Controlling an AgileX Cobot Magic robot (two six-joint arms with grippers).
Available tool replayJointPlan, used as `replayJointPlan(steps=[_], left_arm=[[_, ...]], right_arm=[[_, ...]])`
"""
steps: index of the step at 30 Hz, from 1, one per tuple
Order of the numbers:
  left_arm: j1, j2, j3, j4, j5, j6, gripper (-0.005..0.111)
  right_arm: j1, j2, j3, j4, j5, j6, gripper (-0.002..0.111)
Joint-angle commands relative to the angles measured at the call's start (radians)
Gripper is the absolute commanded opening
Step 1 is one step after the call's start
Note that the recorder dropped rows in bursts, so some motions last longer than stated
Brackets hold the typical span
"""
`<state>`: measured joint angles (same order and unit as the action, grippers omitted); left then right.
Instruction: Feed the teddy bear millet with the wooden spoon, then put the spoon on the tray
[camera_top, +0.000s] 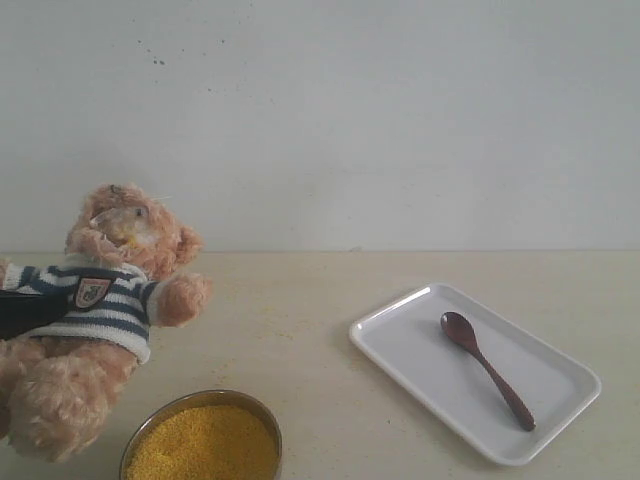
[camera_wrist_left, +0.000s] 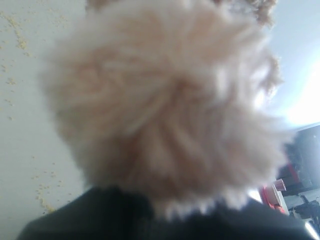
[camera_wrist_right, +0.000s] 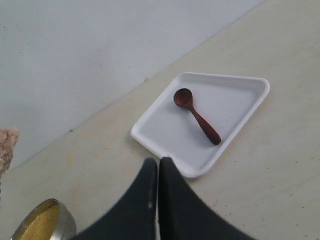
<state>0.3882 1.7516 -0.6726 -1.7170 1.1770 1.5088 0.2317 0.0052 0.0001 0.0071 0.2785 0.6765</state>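
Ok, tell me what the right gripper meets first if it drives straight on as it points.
Probably the near rim of the tray, the wooden spoon lying beyond; how high the right gripper sits is unclear.

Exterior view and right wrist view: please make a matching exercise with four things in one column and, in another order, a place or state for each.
Things
1. small dark reddish-brown wooden spoon
2. fine bright yellow millet
3. fluffy tan teddy bear in a striped shirt
4. black right gripper

Places or states
A. in the round metal bowl
B. jaws shut, empty
C. at the far left of the exterior view
D. lying on the flat white rectangular tray

Pairs: 1-D, 2-A, 3-C, 4-B
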Motion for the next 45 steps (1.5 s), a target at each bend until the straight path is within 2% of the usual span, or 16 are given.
replayJointPlan(steps=[1,8,11,19,21,26,28,36,45], left_arm=[[-0.002,0.000,0.000,-0.018,0.031,0.004,0.004],[-0.002,0.000,0.000,-0.021,0.031,0.004,0.004],[-0.002,0.000,0.000,-0.027,0.028,0.007,0.004],[-0.002,0.000,0.000,-0.027,0.024,0.040,0.004],[-0.002,0.000,0.000,-0.027,0.024,0.066,0.004],[-0.002,0.016,0.000,-0.027,0.024,0.257,0.004],[-0.002,0.054,-0.014,-0.027,0.024,0.269,0.004],[-0.060,0.306,-0.185,-0.027,0.044,0.280,0.004],[-0.060,0.443,-0.329,-0.027,0.044,0.280,0.004]], right_arm=[[-0.003,-0.005,0.000,-0.007,0.027,-0.035,0.000],[-0.003,-0.005,0.000,-0.016,0.026,-0.453,0.000],[-0.003,-0.005,0.000,-0.025,0.026,-0.539,0.000],[-0.003,-0.005,0.000,-0.248,0.029,-0.539,0.000],[-0.003,-0.005,0.000,-0.247,0.034,-0.539,0.000],[-0.003,-0.005,0.000,-0.196,0.034,-0.537,0.000],[-0.003,-0.005,0.000,-0.196,0.034,-0.537,0.000],[-0.003,-0.005,0.000,-0.194,0.038,-0.530,0.000],[-0.003,-0.005,0.000,-0.194,0.038,-0.530,0.000]])
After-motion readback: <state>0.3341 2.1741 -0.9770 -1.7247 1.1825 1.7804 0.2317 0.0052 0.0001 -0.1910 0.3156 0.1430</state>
